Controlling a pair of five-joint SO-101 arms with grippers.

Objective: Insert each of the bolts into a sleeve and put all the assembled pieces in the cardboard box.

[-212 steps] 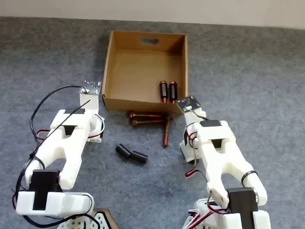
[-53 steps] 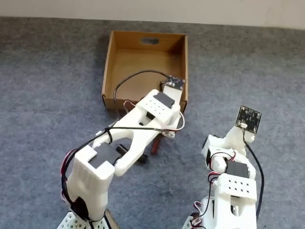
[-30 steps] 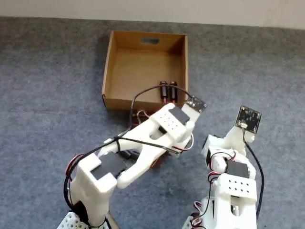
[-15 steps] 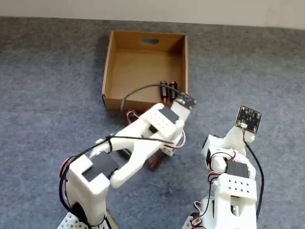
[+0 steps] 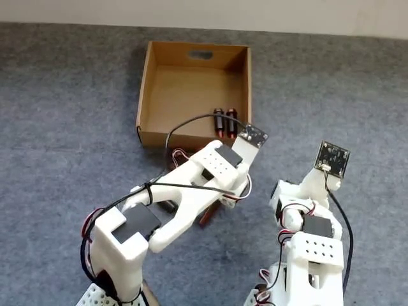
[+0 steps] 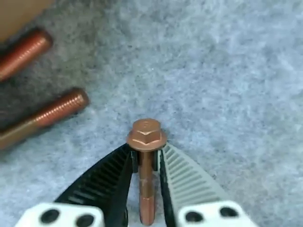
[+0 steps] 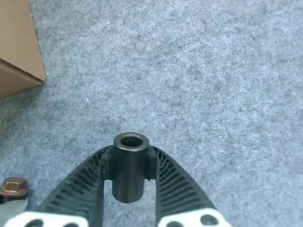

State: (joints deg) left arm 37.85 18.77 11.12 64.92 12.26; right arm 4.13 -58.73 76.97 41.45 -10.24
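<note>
My left gripper [image 6: 146, 150] is shut on a copper bolt [image 6: 146, 135], whose hex head points away past the fingertips. My right gripper [image 7: 129, 153] is shut on a black sleeve [image 7: 129, 165] with its open bore facing outward. The bolt's head [image 7: 13, 187] sits close beside the right gripper. In the high view the left arm [image 5: 217, 169] lies across the middle in front of the cardboard box [image 5: 143, 95]. The right arm [image 5: 312, 236] is drawn back at the lower right. Two assembled pieces [image 5: 224, 122] lie in the box's near right corner.
Two loose bolts [image 6: 45, 113] [image 6: 23, 52] lie on the grey carpet near the box's front wall [image 6: 19, 14]. A box corner [image 7: 16, 52] stands off to the side of the right gripper. A dark sleeve [image 5: 167, 205] peeks out under the left arm.
The left arm has swung from the left side across the middle, over the box's near corner, then back a little toward the right arm. The right arm pulled back and has stayed still lately.
</note>
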